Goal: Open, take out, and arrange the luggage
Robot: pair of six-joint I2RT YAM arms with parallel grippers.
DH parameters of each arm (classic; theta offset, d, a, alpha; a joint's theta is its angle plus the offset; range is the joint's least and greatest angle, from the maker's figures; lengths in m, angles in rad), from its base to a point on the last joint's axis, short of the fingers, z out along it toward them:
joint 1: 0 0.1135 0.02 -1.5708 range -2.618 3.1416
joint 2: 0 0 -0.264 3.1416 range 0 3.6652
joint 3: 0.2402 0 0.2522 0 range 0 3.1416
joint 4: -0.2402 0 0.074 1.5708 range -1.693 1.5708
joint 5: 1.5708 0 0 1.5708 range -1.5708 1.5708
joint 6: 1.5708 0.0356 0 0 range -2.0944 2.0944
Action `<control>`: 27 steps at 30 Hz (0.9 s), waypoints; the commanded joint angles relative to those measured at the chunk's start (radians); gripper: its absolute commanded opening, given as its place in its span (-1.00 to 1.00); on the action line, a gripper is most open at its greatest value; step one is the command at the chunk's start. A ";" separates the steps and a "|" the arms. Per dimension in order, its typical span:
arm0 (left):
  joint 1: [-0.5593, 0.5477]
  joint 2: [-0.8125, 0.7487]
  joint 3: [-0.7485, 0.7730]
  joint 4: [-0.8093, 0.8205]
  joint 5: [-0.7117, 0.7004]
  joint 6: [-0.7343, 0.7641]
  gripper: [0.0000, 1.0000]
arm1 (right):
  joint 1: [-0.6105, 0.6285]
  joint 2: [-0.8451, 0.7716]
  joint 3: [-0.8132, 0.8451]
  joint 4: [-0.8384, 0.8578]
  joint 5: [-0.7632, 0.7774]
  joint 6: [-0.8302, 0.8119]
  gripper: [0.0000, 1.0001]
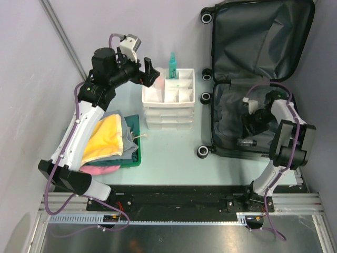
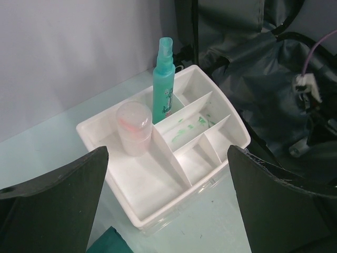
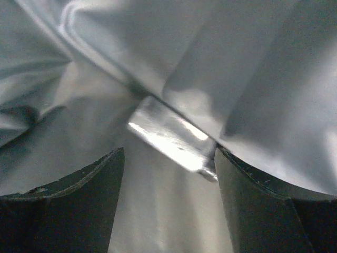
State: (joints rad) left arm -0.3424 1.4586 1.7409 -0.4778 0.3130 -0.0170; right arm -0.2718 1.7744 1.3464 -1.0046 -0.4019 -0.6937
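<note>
The luggage (image 1: pixel 263 31) lies open at the right of the table, its dark grey lining (image 3: pixel 263 63) showing in both halves. My right gripper (image 1: pixel 253 125) reaches down into the near half. In the right wrist view it (image 3: pixel 168 158) is open just above the crumpled lining, and a small shiny silver object (image 3: pixel 169 138) lies at its fingertips, half tucked under a fold of fabric and close to the right finger (image 3: pixel 263 211). My left gripper (image 1: pixel 150 74) hovers wide open and empty over the white drawer box (image 1: pixel 168 110), with nothing between its jaws (image 2: pixel 167 158).
The drawer box (image 2: pixel 131 184) has a teal spray bottle (image 2: pixel 164 84) and a translucent capped jar (image 2: pixel 134 126) in its top compartments. A green tray (image 1: pixel 135 125) at the left carries folded yellow (image 1: pixel 105 137) and pink (image 1: pixel 100 169) cloths. Walls stand close at left and right.
</note>
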 commanded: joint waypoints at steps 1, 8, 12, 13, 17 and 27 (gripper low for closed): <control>0.010 -0.033 -0.011 0.022 0.015 0.000 1.00 | 0.117 0.026 -0.073 -0.045 0.024 0.013 0.46; 0.011 -0.030 -0.012 0.024 0.018 -0.003 1.00 | 0.161 0.137 -0.112 0.115 0.104 0.118 0.18; 0.013 -0.032 -0.014 0.025 0.015 -0.005 1.00 | 0.164 0.077 -0.122 0.283 0.063 0.244 -0.13; 0.014 -0.030 -0.014 0.025 0.012 -0.008 0.99 | 0.164 0.025 -0.127 0.320 0.054 0.270 -0.20; 0.016 -0.030 -0.015 0.028 0.017 -0.015 1.00 | 0.161 -0.122 -0.177 0.560 0.029 0.423 -0.35; 0.020 -0.029 -0.027 0.033 0.017 -0.012 0.99 | 0.160 -0.181 -0.225 0.883 0.141 0.465 -0.46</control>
State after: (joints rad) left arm -0.3328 1.4582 1.7210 -0.4751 0.3183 -0.0288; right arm -0.1074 1.5890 1.1175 -0.2951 -0.3046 -0.2451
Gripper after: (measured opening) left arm 0.996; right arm 0.268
